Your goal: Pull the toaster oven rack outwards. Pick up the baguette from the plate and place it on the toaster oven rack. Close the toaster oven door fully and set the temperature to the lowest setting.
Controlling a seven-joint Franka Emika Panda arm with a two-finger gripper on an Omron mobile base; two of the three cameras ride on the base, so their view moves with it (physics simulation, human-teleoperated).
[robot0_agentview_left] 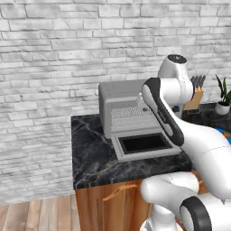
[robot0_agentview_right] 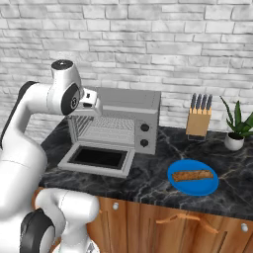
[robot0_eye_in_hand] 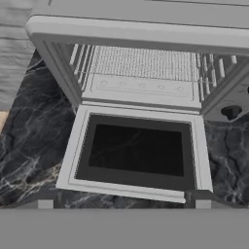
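Observation:
The grey toaster oven stands on the dark marble counter with its toaster oven door folded down flat, dark glass facing up. The toaster oven rack lies inside the cavity, a silvery wire grid also seen through the opening. My gripper hovers above and in front of the door, looking down into the opening, its fingertips wide apart with nothing between them. It is open, up near the oven's top left corner. To the right, the baguette lies on the blue plate.
Two dark knobs sit on the oven's right panel. A wooden knife block and a potted plant stand at the back right by the brick wall. The counter's left edge drops to a wooden floor.

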